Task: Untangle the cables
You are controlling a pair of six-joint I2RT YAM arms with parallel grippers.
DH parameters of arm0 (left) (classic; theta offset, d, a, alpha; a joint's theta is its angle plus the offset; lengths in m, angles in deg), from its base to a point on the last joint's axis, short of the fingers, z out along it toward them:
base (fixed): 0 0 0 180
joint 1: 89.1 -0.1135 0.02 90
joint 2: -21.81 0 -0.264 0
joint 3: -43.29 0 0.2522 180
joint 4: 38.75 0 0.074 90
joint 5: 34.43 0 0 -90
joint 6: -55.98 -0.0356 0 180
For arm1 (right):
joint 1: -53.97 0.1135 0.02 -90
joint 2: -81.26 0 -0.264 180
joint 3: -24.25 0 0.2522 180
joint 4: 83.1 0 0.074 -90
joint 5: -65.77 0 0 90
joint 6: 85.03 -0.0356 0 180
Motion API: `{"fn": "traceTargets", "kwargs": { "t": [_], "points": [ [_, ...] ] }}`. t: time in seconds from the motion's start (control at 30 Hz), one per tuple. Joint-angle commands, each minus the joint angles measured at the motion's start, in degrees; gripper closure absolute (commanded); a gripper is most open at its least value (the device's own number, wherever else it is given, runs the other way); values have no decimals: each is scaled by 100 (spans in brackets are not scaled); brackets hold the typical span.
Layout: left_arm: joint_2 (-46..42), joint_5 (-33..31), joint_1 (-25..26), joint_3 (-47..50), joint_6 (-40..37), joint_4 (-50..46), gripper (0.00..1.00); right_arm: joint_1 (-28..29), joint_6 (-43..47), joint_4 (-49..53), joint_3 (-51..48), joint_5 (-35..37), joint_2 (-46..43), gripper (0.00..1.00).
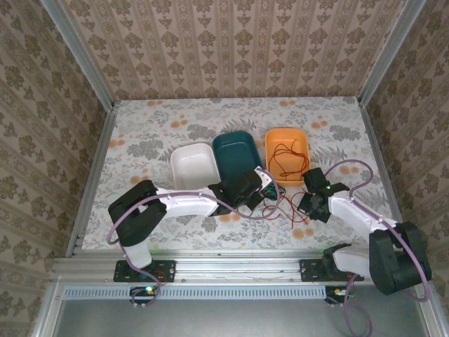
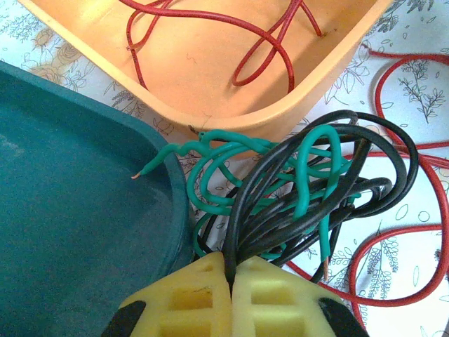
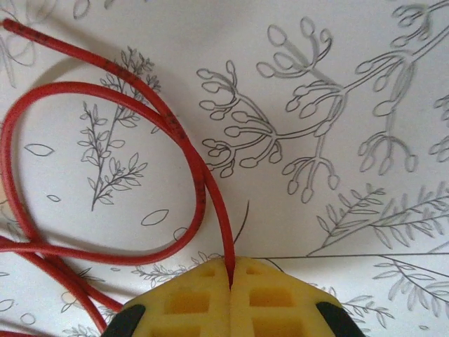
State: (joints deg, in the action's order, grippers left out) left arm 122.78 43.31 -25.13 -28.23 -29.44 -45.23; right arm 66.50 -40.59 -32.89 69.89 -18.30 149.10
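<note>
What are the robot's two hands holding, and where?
The left gripper pinches the black cable where its loops gather. The right gripper pinches the red cable mid-strand, beside its loop.

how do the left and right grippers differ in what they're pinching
The left gripper is shut on a thin black wire from a black-and-green tangle; the right gripper is shut on a thin red wire looped flat on the floral tablecloth. Both have yellow fingers pressed together.
</note>
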Motion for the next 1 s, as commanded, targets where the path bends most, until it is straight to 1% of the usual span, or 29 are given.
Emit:
{"fn": "traceTargets", "kwargs": {
  "t": [0.0,0.1,0.2,0.3,0.37,0.43,0.47,0.57,0.77,0.97],
  "points": [
    [11,-34,-49,-75,70,-52,100,-40,-192,553,457,706,-666,100],
    [37,-13,-48,-104,53,-79,100,-46,-203,1021,989,1671,-1262,100],
    [50,-5,-48,-119,48,-87,100,-45,33,1353,1616,2665,-1618,100],
    [55,9,-45,-112,46,-83,100,-43,472,1407,2221,3398,-1854,100],
    [55,9,-35,-109,48,-78,100,-41,823,1187,2480,3689,-2064,100],
    [55,3,-46,-103,52,-69,100,-41,1269,592,2543,3707,-2355,100],
    [55,-1,-43,-100,52,-61,100,-41,1471,252,2511,3604,-2489,100],
    [55,-8,-48,-87,53,-40,100,-47,1918,-788,2366,3075,-2693,100],
    [2,-60,-35,-43,53,-26,100,-45,1507,-1090,2444,2704,-2032,100],
    [-25,-89,-41,-25,72,-25,100,-41,1128,-1892,2160,2380,-1179,100]
  ]
}}
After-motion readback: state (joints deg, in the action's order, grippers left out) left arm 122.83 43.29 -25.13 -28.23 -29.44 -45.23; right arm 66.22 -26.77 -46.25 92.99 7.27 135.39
